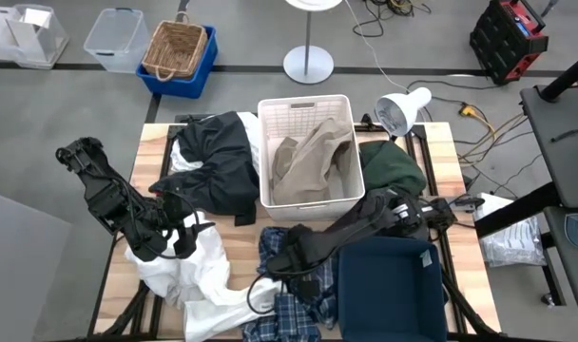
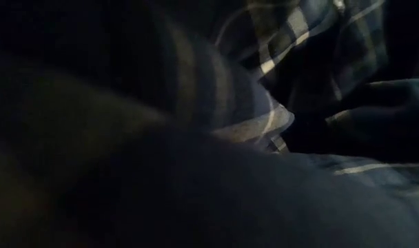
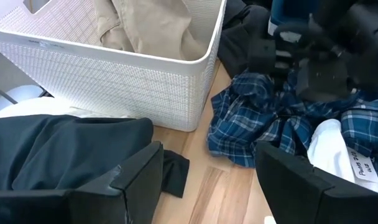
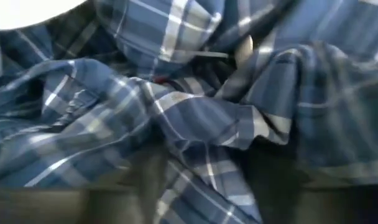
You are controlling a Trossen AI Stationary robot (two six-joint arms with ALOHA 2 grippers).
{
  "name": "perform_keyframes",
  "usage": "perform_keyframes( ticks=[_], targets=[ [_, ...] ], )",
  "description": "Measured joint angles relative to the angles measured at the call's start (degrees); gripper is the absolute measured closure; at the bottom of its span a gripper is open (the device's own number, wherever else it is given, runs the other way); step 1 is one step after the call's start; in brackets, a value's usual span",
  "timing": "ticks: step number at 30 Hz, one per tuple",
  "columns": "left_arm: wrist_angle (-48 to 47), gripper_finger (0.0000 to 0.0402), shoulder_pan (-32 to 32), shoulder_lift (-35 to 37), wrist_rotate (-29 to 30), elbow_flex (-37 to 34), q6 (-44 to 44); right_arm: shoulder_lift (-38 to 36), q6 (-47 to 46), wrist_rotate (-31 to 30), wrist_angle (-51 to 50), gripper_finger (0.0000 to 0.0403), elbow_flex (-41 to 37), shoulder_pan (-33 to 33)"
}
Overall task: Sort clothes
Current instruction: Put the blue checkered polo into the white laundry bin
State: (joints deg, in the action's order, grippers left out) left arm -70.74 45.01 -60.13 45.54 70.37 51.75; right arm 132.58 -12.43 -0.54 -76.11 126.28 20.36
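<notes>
The blue-and-white plaid shirt [image 1: 275, 318] lies crumpled at the table's near middle. My right gripper [image 1: 281, 264] points down into it, open, and the shirt [image 4: 176, 112] fills its wrist view. My left gripper [image 1: 178, 233] hangs open at the left above the white garments [image 1: 199, 275], with nothing between its fingers [image 3: 133, 180]. A tan piece [image 1: 313, 157] lies inside the white bin [image 1: 305, 103]. A black piece [image 1: 218, 157] lies left of that bin and a dark green one [image 1: 392, 163] right of it. The dark blue bin [image 1: 389, 290] stands at the near right. My right gripper comes at the plaid shirt from above, pointing down. A raised fold of the shirt [image 4: 201, 134] runs between its two fingers, which stand apart on either side. I cannot tell whether the fingers pinch the fold. The shirt lies slack on the table.
A white desk lamp [image 1: 401, 109] is clamped at the far right corner. On the floor beyond the table stand a wicker basket in a blue crate [image 1: 180, 52] and a clear plastic box [image 1: 118, 38]. Bare wood [image 1: 151, 152] shows along the left edge.
</notes>
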Motion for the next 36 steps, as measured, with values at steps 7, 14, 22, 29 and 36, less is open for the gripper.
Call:
perform_keyframes(
  ticks=[7,14,22,29,36],
  targets=[
    [0.00,0.0171,0.00,0.02,0.00,0.00,-0.02,0.73,1.82,0.55,2.33,0.0383,-0.02,0.00],
    [0.18,0.0171,0.00,-0.01,0.27,0.00,-0.04,-5.92,1.04,-6.78,1.07,0.0392,-0.17,0.15],
    [4.18,0.0171,-0.05,-0.03,2.05,1.07,-2.60,-23.77,-3.12,-16.07,5.62,0.0393,-0.15,0.00],
    [11.55,0.0171,-0.07,-0.89,3.54,8.30,-13.49,-36.68,4.93,-25.26,25.52,0.0394,-0.13,-0.01],
    [18.59,0.0171,-0.10,-3.13,3.88,21.86,-28.07,-41.84,30.95,-25.83,54.32,0.0394,-0.11,-0.93]
  ],
)
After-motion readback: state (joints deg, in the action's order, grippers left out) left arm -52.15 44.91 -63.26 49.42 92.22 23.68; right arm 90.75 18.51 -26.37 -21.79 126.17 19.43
